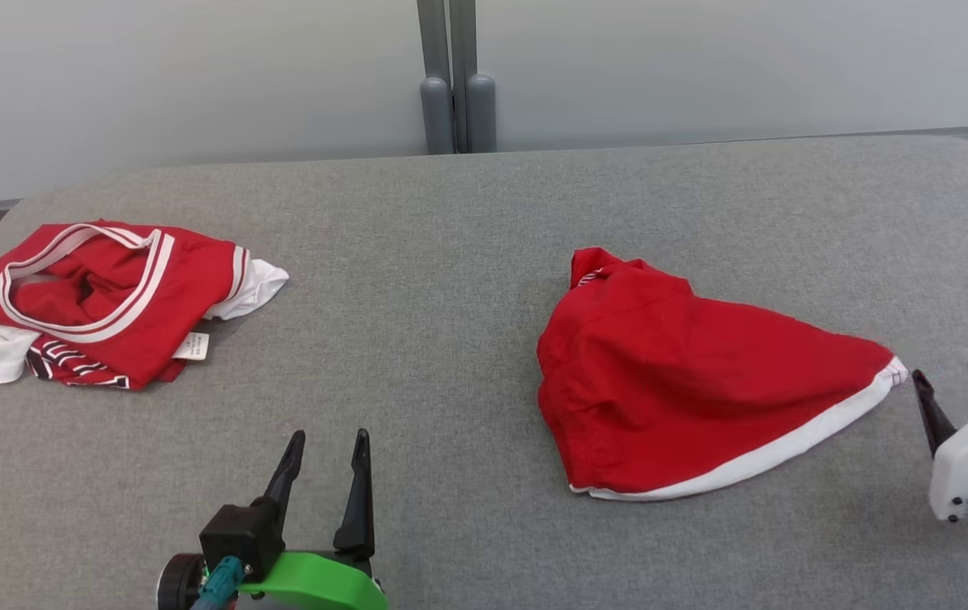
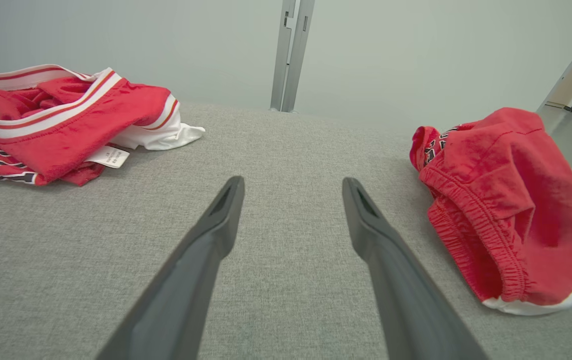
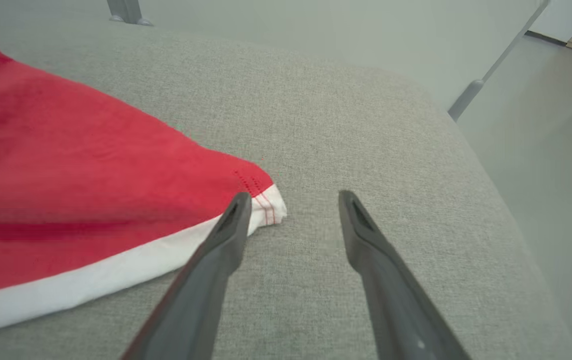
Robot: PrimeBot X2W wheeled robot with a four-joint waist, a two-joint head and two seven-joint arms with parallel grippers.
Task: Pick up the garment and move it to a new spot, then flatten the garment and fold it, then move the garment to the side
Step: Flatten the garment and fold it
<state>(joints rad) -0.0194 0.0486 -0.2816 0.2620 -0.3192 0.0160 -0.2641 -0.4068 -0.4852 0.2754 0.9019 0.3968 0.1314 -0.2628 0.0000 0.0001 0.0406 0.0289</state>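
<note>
Red shorts [image 1: 687, 381] lie bunched on the grey table [image 1: 450, 254], at 3 o'clock of its middle; right gripper [image 1: 946, 370] released and empty at 3 o'clock of the white hem corner, contact unclear, body cut off at frame edge; left gripper [image 1: 329, 436] released, empty, at 7 o'clock; crumpled jersey [image 1: 111, 296] at 9 o'clock, print mostly hidden in folds.

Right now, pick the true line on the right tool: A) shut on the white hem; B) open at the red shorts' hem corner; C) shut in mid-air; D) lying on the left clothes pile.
B: the right tool is open, one finger beside the white-trimmed corner of the red shorts.
</note>
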